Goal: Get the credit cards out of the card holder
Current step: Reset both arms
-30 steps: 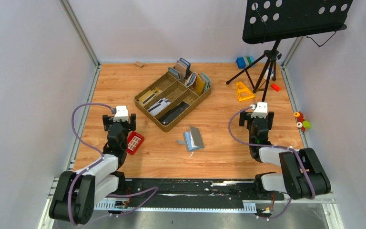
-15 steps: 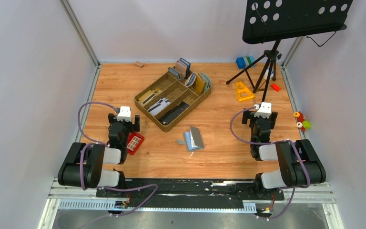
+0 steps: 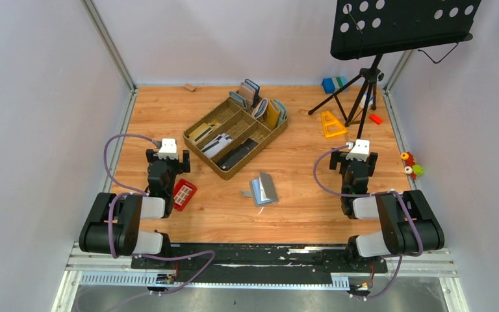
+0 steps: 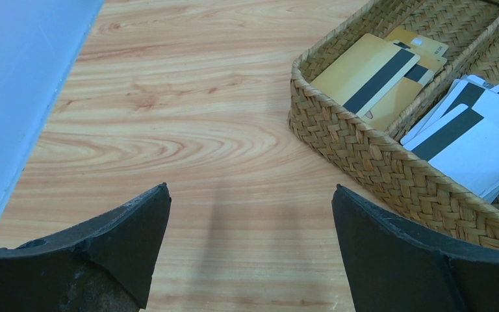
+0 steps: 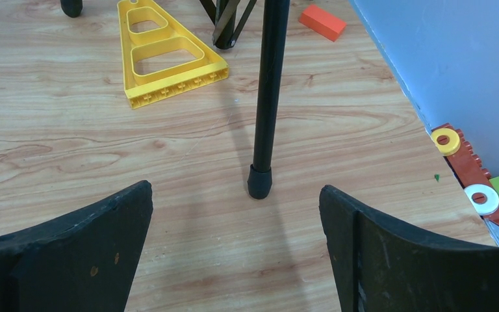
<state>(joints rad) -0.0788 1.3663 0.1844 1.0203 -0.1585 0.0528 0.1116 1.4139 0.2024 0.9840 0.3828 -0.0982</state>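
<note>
You can see the card holder (image 3: 264, 188) only from the top camera. It is small, flat and grey, with a light blue inside. It lies on the wooden tabletop (image 3: 312, 214), about in the middle from left to right. It is partly open: one grey flap tilts up, and the blue side shows beside it. It is too small to tell if cards sit in its slots.
</note>
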